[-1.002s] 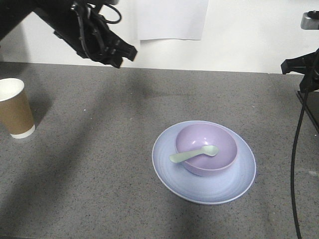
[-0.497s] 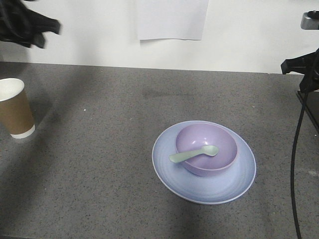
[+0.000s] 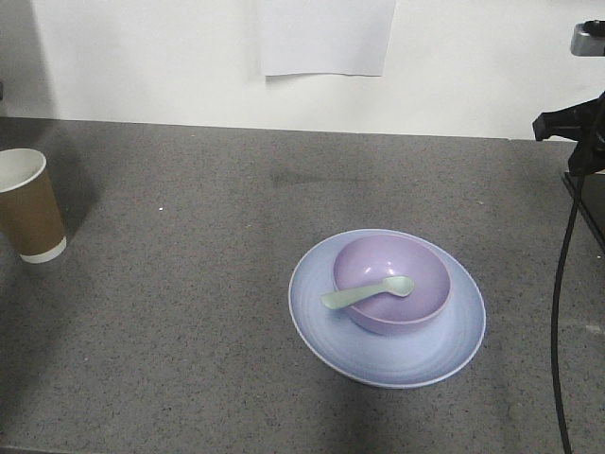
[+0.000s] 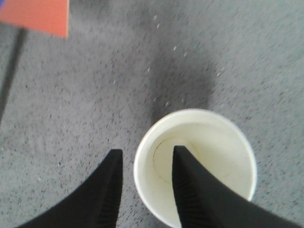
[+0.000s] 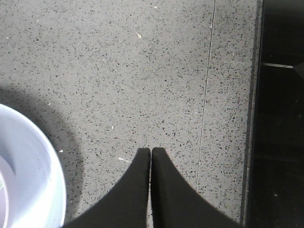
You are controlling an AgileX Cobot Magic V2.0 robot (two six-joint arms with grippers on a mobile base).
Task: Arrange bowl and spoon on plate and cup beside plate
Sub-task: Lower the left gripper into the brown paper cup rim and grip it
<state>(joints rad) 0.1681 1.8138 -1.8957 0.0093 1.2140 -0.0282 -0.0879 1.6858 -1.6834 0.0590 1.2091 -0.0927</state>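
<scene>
The cup [image 3: 25, 203] is made of brown paper, with a white inside and a white band at the bottom; it stands upright at the far left edge of the front view, well apart from the plate [image 3: 402, 364]. It is likely light and soft, so a hard squeeze would dent it; it looks empty, so a bump could tip it over; the best place to hold it seems to be the wall near the top rim, with a gentle pinch.

In the left wrist view the left fingers [image 4: 146, 156] are open over the cup's rim; both are still in the air well above the cup; they hold nothing yet, and they do not touch the paper.

The light blue plate lies at the lower middle right of the front view; the purple bowl [image 3: 416, 317] sits on it; the little green spoon [image 3: 367, 293] rests in the bowl, its handle poking over the left rim; that part looks done, and only the cup is left.

The right fingers [image 5: 151, 159] are pressed together and hold nothing; they hang over the bare grey counter [image 3: 189, 331].
</scene>
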